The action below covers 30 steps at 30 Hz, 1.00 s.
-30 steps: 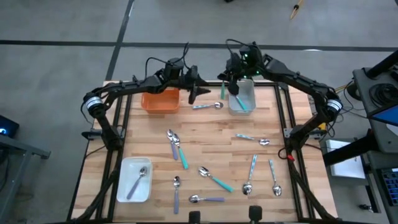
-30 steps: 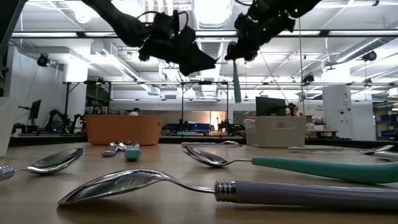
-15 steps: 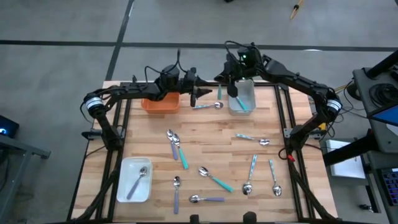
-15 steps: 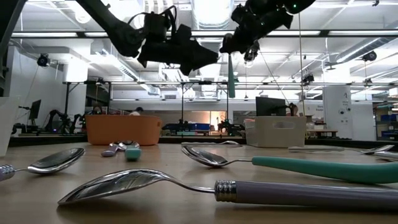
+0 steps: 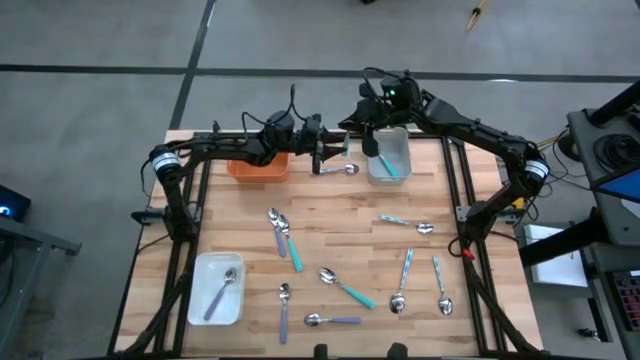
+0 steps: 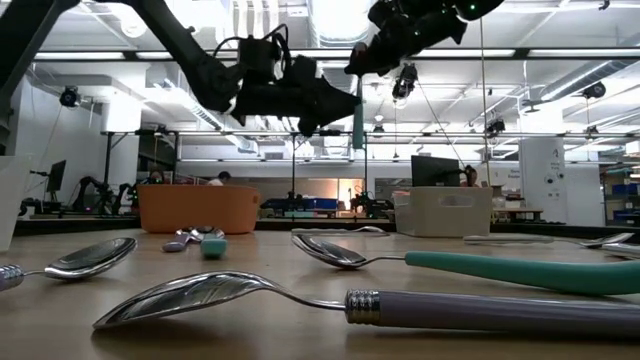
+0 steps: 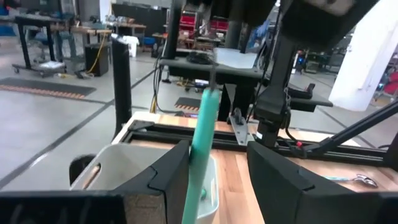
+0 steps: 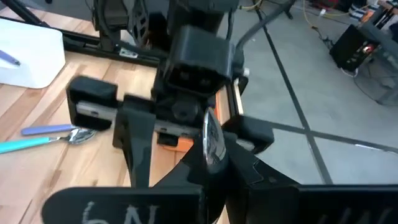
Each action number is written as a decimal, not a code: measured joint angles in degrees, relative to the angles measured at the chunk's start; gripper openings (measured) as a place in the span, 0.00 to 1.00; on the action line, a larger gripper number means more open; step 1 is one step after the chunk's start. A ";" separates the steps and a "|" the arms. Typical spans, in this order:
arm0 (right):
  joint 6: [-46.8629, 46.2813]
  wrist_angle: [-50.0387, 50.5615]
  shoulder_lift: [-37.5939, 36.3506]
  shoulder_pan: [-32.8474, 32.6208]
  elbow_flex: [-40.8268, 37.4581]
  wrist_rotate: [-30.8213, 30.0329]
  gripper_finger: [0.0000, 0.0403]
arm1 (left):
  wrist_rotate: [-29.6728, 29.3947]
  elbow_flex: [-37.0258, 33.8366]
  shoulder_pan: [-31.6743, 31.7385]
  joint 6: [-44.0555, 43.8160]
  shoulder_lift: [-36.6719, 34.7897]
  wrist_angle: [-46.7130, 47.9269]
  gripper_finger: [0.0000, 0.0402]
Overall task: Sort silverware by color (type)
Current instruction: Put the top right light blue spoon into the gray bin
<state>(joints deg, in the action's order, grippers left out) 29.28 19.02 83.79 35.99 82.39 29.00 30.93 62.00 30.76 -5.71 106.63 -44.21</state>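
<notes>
Hanging between grey tray and orange tray: teal spoon.

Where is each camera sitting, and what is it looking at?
High view: above, looking straight down at the table and both arms.
Low view: at tabletop height, looking across spoons; arms overhead.
Left wrist view: past the open left gripper at the hanging teal spoon.
Right wrist view: past the shut right gripper, which holds that spoon's bowl, toward the left gripper.
</notes>
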 joint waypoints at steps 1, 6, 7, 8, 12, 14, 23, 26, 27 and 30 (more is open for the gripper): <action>-0.01 -0.20 0.00 0.00 0.00 -0.01 0.03 | 0.01 0.00 0.00 -0.33 0.32 -0.26 0.35; -0.28 -1.54 0.00 -0.26 0.00 0.19 0.03 | -0.01 0.00 0.00 -1.24 1.86 -2.31 0.35; -0.28 -1.53 0.00 -0.26 0.00 0.19 0.03 | -0.07 0.00 0.00 -1.31 2.10 -2.32 0.35; -0.24 -1.55 0.00 -0.26 0.00 0.13 0.03 | -0.25 0.00 -0.02 -1.31 2.31 -2.42 0.35; -0.28 -1.64 0.00 -0.26 0.00 0.15 0.03 | -0.58 0.00 -0.02 -1.28 2.63 -3.08 0.28; -0.25 -1.59 0.00 -0.26 0.00 0.13 0.03 | -1.44 0.00 -0.02 -1.22 2.71 -3.00 0.22; -0.96 -1.77 0.00 -0.21 0.00 -0.27 0.03 | -4.10 0.00 -0.13 0.08 2.61 -3.29 0.06; -1.07 -2.32 0.00 -0.15 0.03 -0.86 0.05 | -5.67 0.00 -0.15 0.52 2.38 -3.69 0.06; -1.23 -2.51 0.00 -0.17 0.04 -1.12 0.07 | -5.97 0.00 -0.19 0.45 2.38 -4.05 0.06; -2.59 -2.99 0.00 -0.15 0.04 -1.34 0.15 | -6.41 0.00 -0.21 -0.55 2.38 -4.85 0.06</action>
<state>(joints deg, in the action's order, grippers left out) 26.69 16.04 83.79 35.83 82.43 27.66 24.52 62.00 30.56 -6.26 109.01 -49.06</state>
